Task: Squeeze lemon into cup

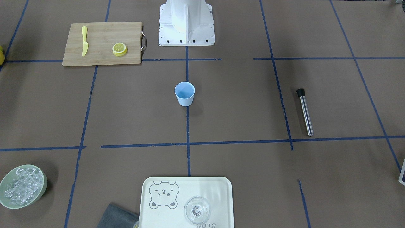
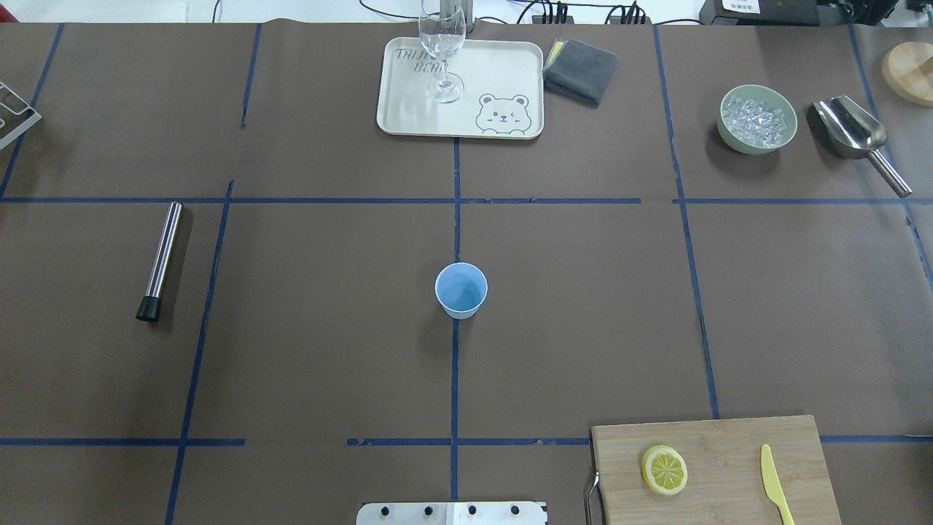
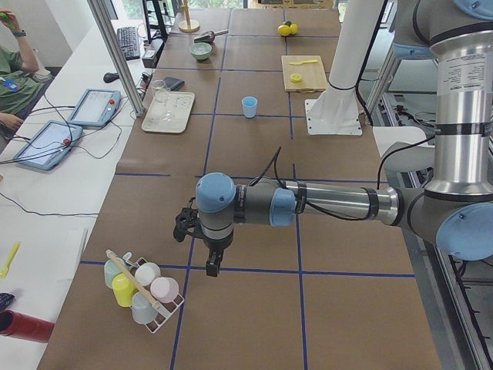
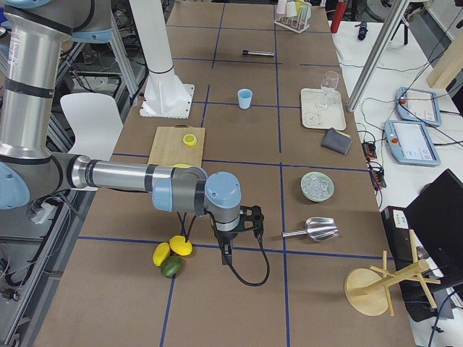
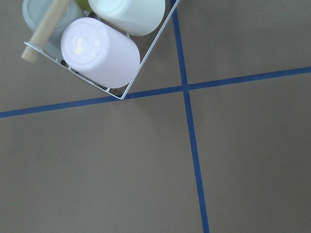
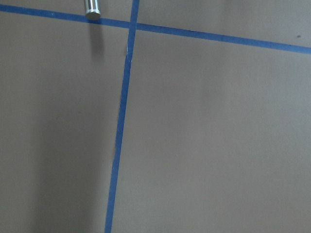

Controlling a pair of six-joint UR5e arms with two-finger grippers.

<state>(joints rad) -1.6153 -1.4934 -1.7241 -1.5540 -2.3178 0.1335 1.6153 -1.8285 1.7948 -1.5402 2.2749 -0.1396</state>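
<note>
my left gripper (image 3: pixel 212 267) and right gripper (image 4: pixel 226 253) hang at the table's far ends, and i cannot tell how wide either stands. the lemon (image 2: pixel 664 469) lies on the cutting board (image 2: pixel 729 445), between 4 and 5 o'clock from the cup (image 2: pixel 461 289) in the overhead view, well apart. i judge my right arm the nearer: descend straight, pinch the slice by its rim, centre it over the cup's mouth before squeezing. i count one cup, one lemon piece (thick, perhaps stacked, i cannot tell) and one yellow knife (image 2: pixel 775 485).
</note>
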